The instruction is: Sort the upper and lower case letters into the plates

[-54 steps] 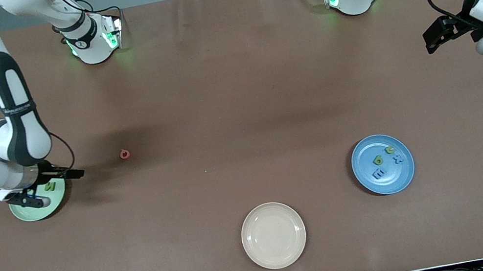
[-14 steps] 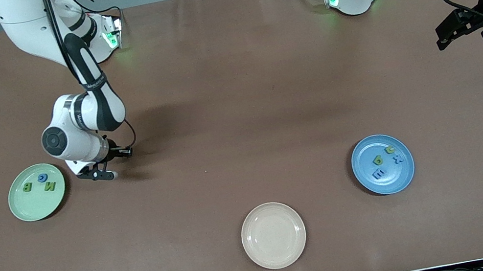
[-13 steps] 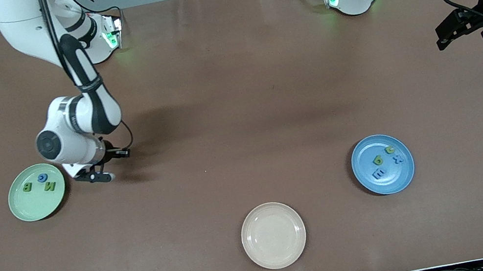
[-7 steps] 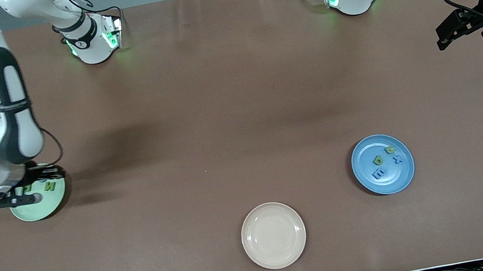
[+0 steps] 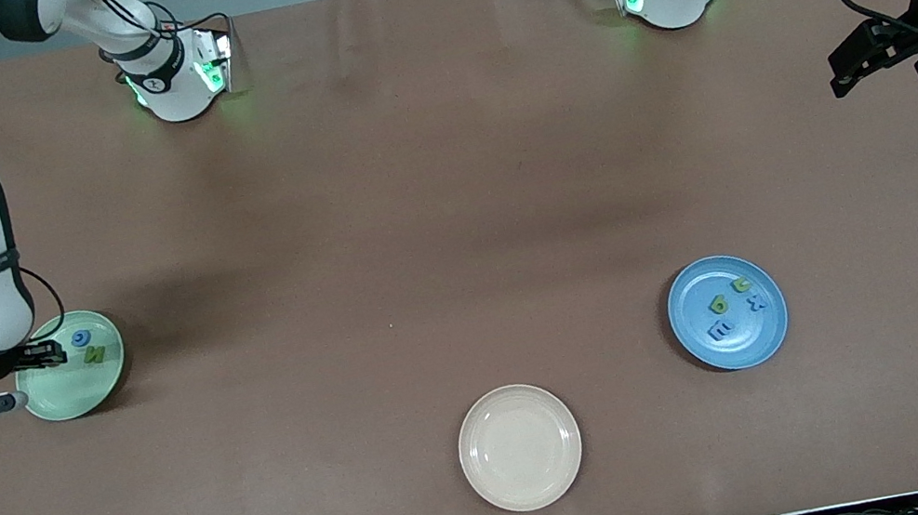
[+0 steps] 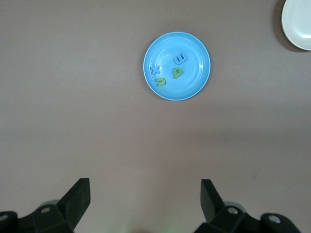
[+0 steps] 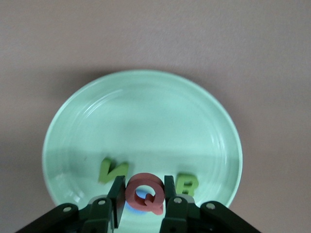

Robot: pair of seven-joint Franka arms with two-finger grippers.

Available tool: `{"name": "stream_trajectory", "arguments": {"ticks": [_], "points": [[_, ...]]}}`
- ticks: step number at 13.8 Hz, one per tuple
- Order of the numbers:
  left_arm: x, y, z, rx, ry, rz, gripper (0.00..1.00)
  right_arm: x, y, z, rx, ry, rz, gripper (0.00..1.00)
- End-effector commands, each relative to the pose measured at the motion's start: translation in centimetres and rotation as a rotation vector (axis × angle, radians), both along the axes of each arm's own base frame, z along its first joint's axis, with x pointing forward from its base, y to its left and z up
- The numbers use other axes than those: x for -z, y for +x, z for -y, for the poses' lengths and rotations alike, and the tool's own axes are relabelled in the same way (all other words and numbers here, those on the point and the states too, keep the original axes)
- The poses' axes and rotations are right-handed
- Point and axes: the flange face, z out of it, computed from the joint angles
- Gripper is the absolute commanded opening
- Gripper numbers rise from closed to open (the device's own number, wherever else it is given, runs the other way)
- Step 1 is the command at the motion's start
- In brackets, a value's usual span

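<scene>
Since four seconds ago, the pinkish red letter (image 7: pixel 146 193) has been lifted off the bench (image 5: pixel 449 202) and carried over the pale green plate (image 5: pixel 68 394); it is clamped in the narrowly closed right pincer (image 7: pixel 144 204).

Nearest the front camera: one cream plate (image 5: pixel 520 447), close to the bench edge.
Blue plate (image 5: pixel 727 312): four letters (image 5: pixel 732 306).
Pale green plate, near the right arm's end: three letters lying in it, a green N (image 7: pixel 112 171), a green B (image 7: pixel 187 185) and a blue one (image 5: pixel 81 339).
Wide bare bench lies between the plates.
Left pincer (image 6: pixel 145 204): fully spread, empty, waiting over the left arm's end of the bench.

cream plate (image 5: pixel 519 447), brown table (image 5: pixel 431 206)
</scene>
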Motion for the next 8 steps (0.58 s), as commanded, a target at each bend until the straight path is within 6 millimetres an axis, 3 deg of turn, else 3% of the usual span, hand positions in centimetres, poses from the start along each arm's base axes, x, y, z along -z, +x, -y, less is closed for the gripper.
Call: {"name": "stream_trajectory", "arguments": {"ticks": [1, 6, 7, 8], "points": [[-0.2, -0.4, -0.1, 0.023, 0.006, 0.012, 1.0, 1.5, 1.2, 0.9, -0.014, 0.025, 0.023, 0.2], [-0.4, -0.5, 0.2, 0.026, 0.007, 0.012, 1.0, 2.6, 1.7, 1.2, -0.016, 0.01, 0.034, 0.21], [-0.5, -0.6, 0.2, 0.026, 0.007, 0.013, 1.0, 2.5, 1.8, 1.1, -0.016, 0.011, 0.034, 0.35], [-0.5, -0.6, 0.2, 0.026, 0.007, 0.013, 1.0, 2.3, 1.8, 1.0, -0.011, 0.013, 0.035, 0.79]]}}
